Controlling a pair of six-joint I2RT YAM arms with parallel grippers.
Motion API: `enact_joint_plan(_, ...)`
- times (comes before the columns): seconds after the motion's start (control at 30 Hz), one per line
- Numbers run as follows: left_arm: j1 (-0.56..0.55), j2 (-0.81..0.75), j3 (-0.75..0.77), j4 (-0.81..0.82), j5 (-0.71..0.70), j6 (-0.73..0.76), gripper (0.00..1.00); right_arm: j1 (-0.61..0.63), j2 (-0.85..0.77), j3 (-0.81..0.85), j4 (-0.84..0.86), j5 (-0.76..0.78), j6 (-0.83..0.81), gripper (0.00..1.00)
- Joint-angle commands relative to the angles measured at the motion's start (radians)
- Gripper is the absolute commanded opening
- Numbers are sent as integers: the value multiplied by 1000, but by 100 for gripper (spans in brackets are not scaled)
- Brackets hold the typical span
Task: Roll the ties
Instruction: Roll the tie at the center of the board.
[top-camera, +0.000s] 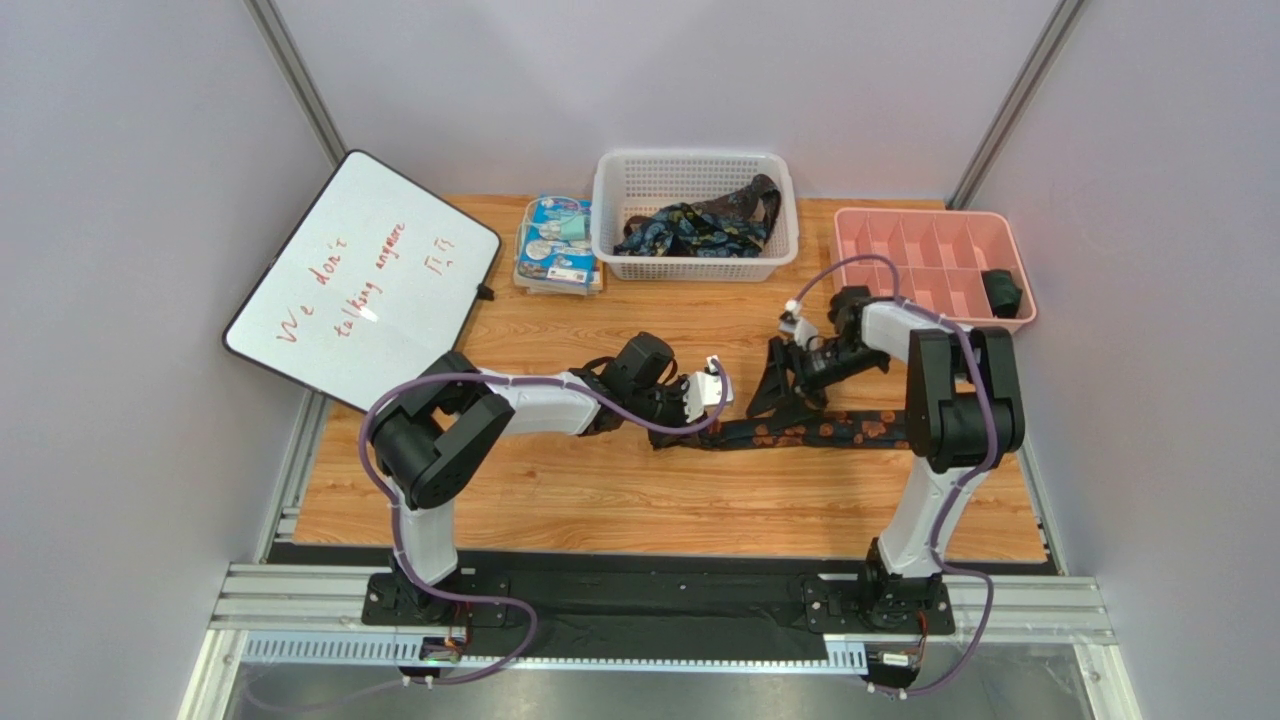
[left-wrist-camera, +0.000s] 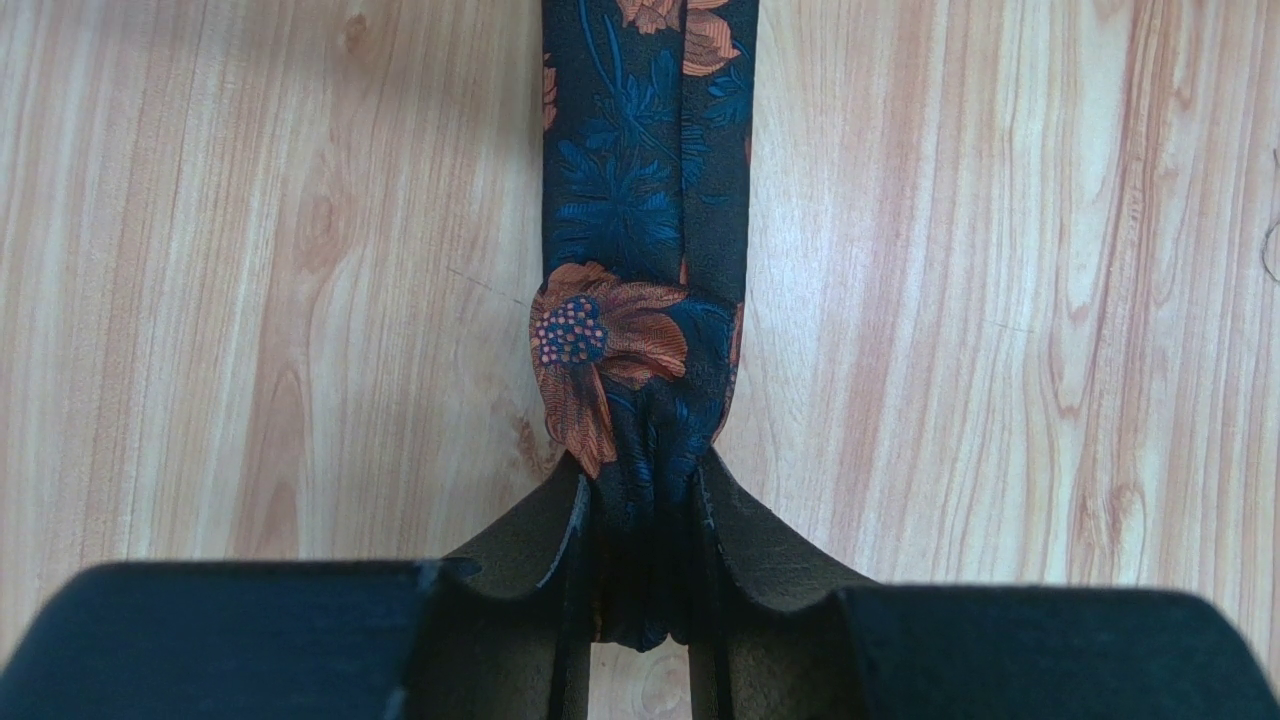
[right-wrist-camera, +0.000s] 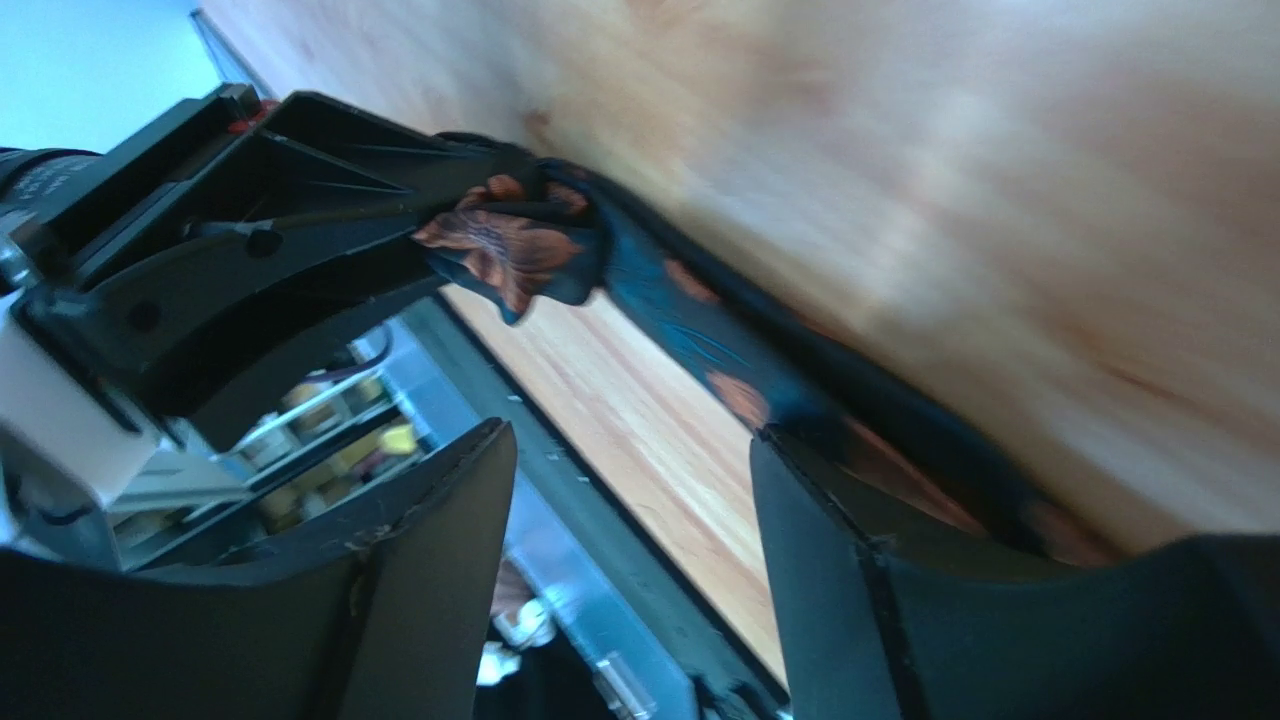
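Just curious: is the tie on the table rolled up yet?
Not rolled. The tie lies stretched out flat along the table, only its end bunched in the left gripper.

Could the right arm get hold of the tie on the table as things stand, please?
Probably yes: the right gripper is open close to the tie, nothing lies between them, and the left gripper only clamps its end.

Overhead rear view of the whole table (top-camera: 676, 510); both wrist views close on the same tie (left-wrist-camera: 646, 225).
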Motion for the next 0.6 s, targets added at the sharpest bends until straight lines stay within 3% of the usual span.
enact_joint_plan(0.0, 5, -12, -15, -85, -56, -18, 12, 124, -50, -56, 215, -102, 256, 58)
enact_joint_plan(0.27, 5, -29, -37, -113, -56, -6, 12, 200, -11, -77, 261, -31, 296, 51)
enact_joint_plan(0.57, 5, -22, -31, -116, -61, 2, 13, 223, 41, -60, 296, -49, 342, 50)
